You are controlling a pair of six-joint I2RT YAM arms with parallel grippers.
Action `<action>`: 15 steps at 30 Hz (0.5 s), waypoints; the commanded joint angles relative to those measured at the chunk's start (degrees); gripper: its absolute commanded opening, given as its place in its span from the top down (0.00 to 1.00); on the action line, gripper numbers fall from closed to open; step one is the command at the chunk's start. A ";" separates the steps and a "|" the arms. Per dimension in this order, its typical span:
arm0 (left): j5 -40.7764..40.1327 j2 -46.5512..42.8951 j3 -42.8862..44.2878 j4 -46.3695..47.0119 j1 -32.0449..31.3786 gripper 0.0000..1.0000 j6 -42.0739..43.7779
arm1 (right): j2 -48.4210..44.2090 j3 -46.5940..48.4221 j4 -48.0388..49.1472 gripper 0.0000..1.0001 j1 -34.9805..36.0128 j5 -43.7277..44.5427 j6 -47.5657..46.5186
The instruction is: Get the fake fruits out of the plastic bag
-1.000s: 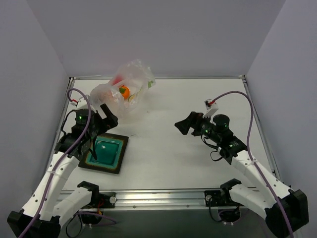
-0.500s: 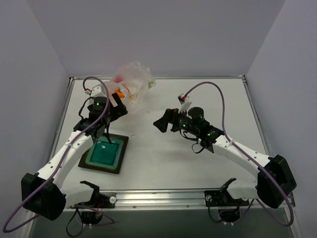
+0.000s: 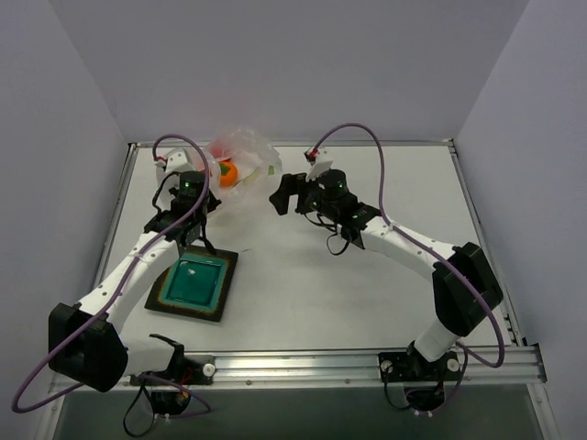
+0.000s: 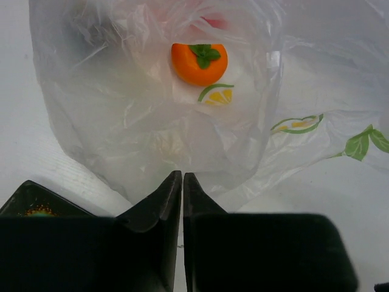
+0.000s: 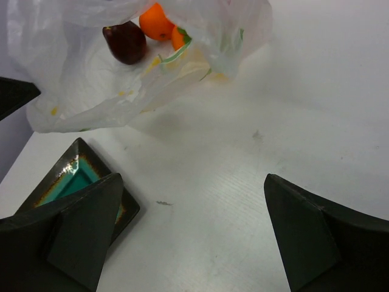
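Observation:
The plastic bag (image 3: 246,154) lies crumpled at the back left of the table, clear film with citrus prints. Fake fruits show through it: an orange one with a green calyx (image 4: 199,62), a dark maroon one (image 5: 124,41), a plain orange one (image 5: 155,21) and a red one (image 3: 218,151). My left gripper (image 4: 182,176) is shut at the bag's (image 4: 152,121) near edge, and the film seems pinched between its tips. My right gripper (image 5: 193,177) hangs open over bare table just right of the bag (image 5: 91,79), with nothing between its fingers.
A square teal dish (image 3: 227,275) with a dark rim sits on the table in front of the bag, under the left arm. Its corner shows beside the right gripper's left finger (image 5: 79,231). Grey walls enclose the table on three sides.
My left gripper reached the bag and went from open to shut at its edge. The right arm swung left and back toward the bag. The bag's raised back part sank toward the front.

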 commanded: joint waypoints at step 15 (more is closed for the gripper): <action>-0.57 -8.51 -6.22 4.10 3.22 0.98 -1.40 | 20.26 28.96 -2.93 0.06 0.21 -0.07 -13.61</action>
